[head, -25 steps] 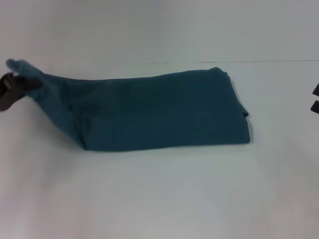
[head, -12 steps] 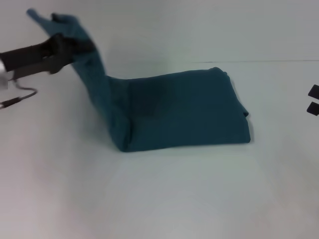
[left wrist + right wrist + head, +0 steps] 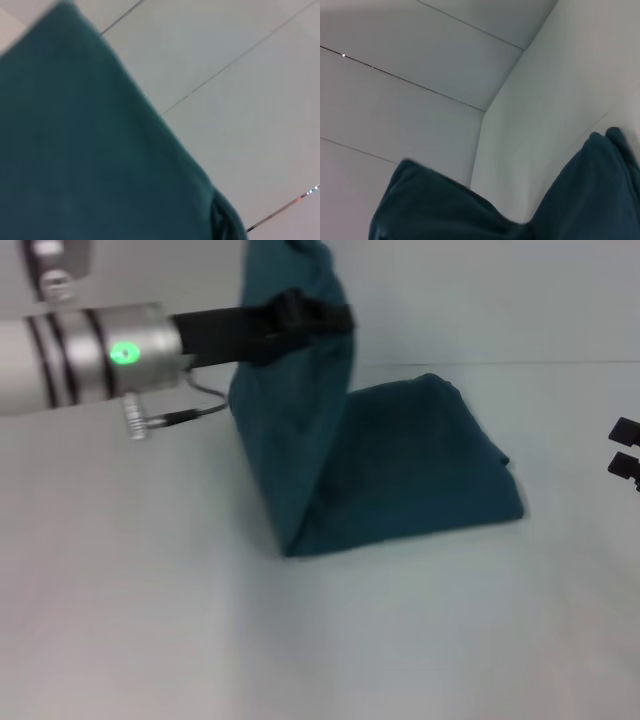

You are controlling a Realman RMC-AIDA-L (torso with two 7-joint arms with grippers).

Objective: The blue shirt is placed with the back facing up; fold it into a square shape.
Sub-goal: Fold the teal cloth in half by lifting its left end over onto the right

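The left claw (image 3: pixel 318 318) is clamped on the raised end of the blue shirt (image 3: pixel 400 465), whose top is cut off by the frame. The lifted part hangs below the claw; the rest lies flat toward the desk's (image 3: pixel 150 620) far edge. Only the tips of the right claw (image 3: pixel 625 447) show at the right edge, their spread unclear.

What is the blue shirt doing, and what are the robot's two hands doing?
blue shirt: partly folded, its left end lifted off the white table, the rest lying flat.
left end effector: shut on the shirt's raised end, above the table.
right end effector: at the right edge, off the shirt.
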